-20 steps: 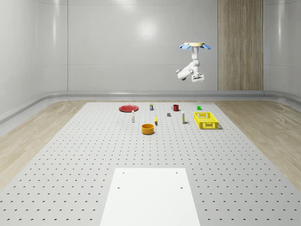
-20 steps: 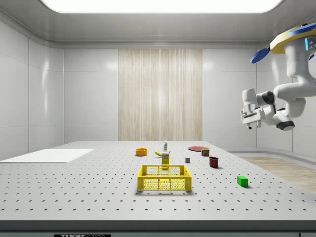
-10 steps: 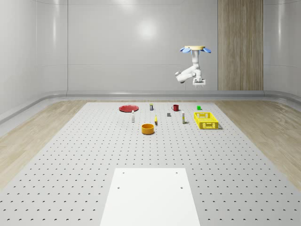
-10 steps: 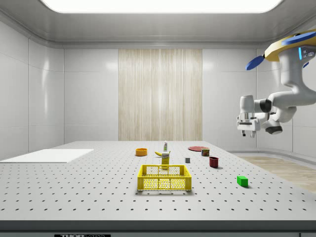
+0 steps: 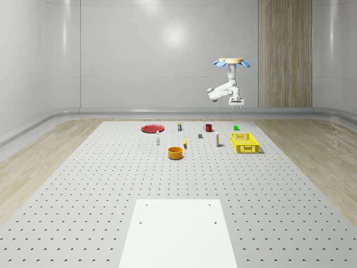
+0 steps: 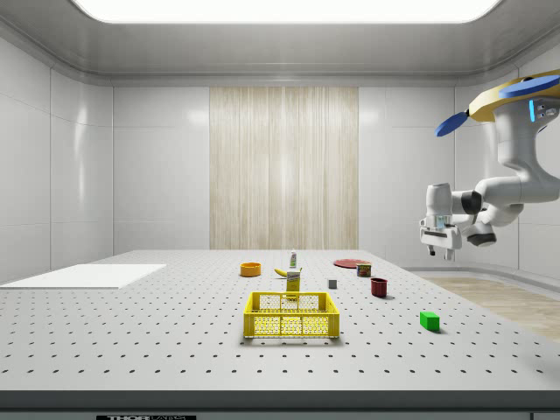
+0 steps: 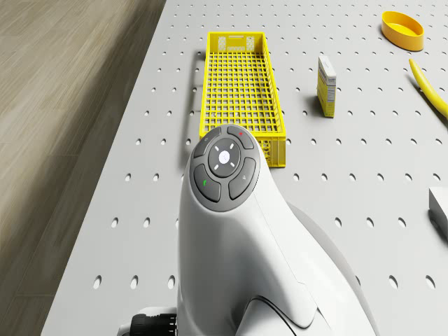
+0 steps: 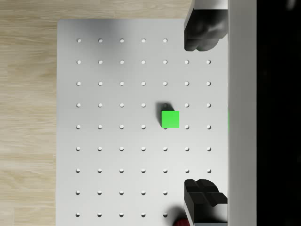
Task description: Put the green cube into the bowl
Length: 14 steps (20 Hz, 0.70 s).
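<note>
The green cube (image 5: 236, 128) (image 6: 429, 320) lies on the perforated table near its far right edge. In the wrist view the green cube (image 8: 170, 119) sits straight below the camera, slightly off the line between the two dark fingers (image 8: 202, 35). The drone (image 5: 230, 61) (image 6: 516, 87) hovers high over that far right part of the table. Its arm hangs bent, and the gripper (image 5: 236, 102) (image 6: 440, 254) (image 8: 202, 117) points down, open and holding nothing, well above the cube. The orange bowl (image 5: 175, 152) (image 6: 250, 269) (image 7: 402, 30) stands nearer the table's middle.
A yellow crate (image 5: 245, 143) (image 6: 290, 315) (image 7: 241, 91) stands between the cube and the bowl. A red mug (image 5: 208, 128) (image 6: 379, 287), a red plate (image 5: 152, 128), a carton (image 7: 326, 86) and a banana (image 7: 427, 87) lie around it. Wooden floor (image 8: 28, 117) borders the table beside the cube.
The gripper has come lower and turned to point straight down over the cube. The drone has shifted slightly toward the whole-scene view's right and sunk a little. The objects have not moved.
</note>
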Available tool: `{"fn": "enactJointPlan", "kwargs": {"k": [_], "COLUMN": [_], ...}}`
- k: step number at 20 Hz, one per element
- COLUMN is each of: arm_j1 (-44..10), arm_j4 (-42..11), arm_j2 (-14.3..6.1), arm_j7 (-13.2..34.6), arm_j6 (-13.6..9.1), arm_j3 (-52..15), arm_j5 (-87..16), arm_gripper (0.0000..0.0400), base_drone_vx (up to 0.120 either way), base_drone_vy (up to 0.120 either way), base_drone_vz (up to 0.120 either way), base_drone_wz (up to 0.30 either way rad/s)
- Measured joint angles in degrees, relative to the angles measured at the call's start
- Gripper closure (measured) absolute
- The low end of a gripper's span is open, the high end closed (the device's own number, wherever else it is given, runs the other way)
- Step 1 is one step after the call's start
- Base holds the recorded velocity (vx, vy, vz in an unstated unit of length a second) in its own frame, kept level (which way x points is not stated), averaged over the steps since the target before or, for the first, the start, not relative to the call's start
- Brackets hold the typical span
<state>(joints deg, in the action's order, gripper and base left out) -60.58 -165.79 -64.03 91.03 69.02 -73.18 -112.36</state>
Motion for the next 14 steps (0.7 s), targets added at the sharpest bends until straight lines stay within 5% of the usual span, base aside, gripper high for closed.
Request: {"fn": "enactJointPlan", "kwargs": {"k": [7,14], "arm_j1": [-0.87,-1.56], "arm_j4": [0.15,0.29], "arm_j2": [-2.09,-4.06], "arm_j7": [0.79,1.44], "arm_j6": [1.79,3.57], "arm_j3": [-0.75,-1.38], "arm_j5": [1.07,2.1], "arm_gripper": [0.0,0.0], "base_drone_vx": [0.0,0.051], "base_drone_vy": [0.0,0.0], "base_drone_vz": [-0.12,-0.12], "base_drone_wz": [0.0,0.0]}}
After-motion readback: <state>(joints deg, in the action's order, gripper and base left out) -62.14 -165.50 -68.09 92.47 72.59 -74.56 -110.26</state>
